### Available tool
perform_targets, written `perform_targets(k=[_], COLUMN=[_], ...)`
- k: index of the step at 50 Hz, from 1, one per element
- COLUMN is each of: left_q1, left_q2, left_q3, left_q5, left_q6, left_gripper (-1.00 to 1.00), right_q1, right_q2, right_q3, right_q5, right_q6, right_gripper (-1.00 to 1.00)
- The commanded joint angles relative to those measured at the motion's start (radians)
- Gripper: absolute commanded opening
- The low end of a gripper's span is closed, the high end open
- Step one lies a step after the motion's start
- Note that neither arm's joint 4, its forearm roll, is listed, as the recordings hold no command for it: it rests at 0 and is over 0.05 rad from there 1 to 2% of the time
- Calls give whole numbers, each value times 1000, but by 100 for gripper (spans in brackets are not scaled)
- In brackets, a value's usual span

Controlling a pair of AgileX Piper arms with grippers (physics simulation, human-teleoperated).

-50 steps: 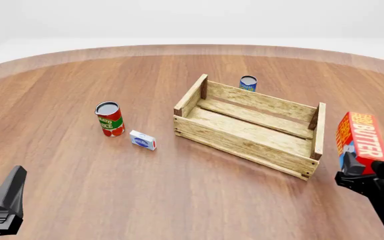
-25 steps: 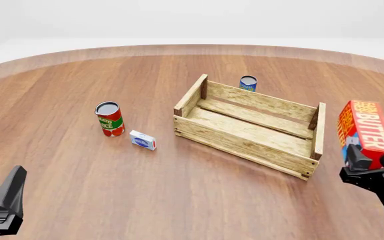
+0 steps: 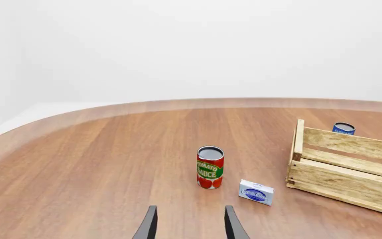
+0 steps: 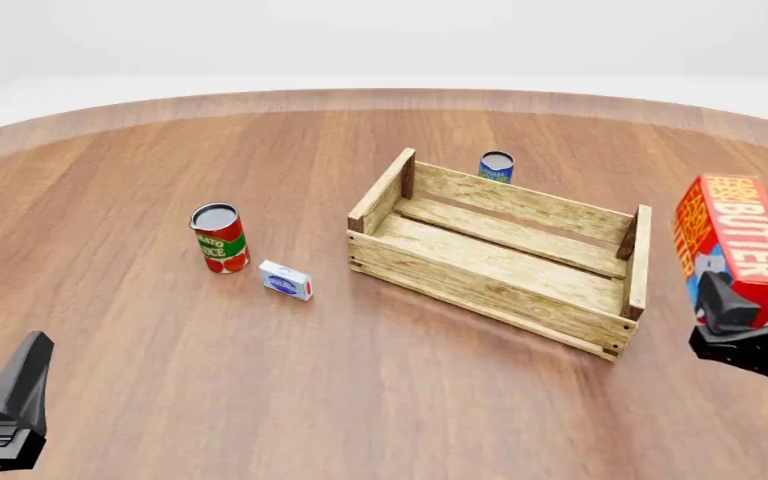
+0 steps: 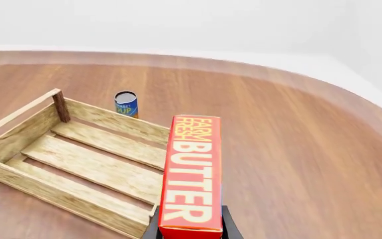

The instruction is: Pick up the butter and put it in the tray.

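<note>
1. While the right gripper (image 4: 738, 325) clamps the butter (image 4: 731, 245) by its near blue end, the carton lies roughly flat in the air, off the table (image 4: 357, 400).
2. Butter sits to the right of the tray (image 4: 498, 250), just past its right end wall, not over the inside.
3. Right wrist view: butter (image 5: 192, 174) fills the middle, dark fingers (image 5: 230, 226) flank its near end, tray (image 5: 78, 159) beyond and to one side.
4. Tray holds nothing, bare slats.
5. Left gripper (image 3: 189, 226) hangs low at the near left, jaws apart, nothing between them.
6. Tomato sauce can (image 4: 219, 238) upright left of tray; small white-and-blue box (image 4: 285, 281) just beside it.
7. Blue can (image 4: 496, 167) upright behind the tray's far wall.
</note>
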Motion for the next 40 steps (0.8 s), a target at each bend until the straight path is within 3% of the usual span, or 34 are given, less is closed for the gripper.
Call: perform_targets(k=[1,40], left_q1=[0,0], left_q2=[0,0], left_q3=[0,0], left_q5=[0,0], left_q6=[0,0], left_gripper=[100,100], right_q1=[29,160], right_q2=[-72,-70], right_q3=[-72,-239], right_q5=[102,272], right_q6=[9,-18], right_gripper=[-100,-100])
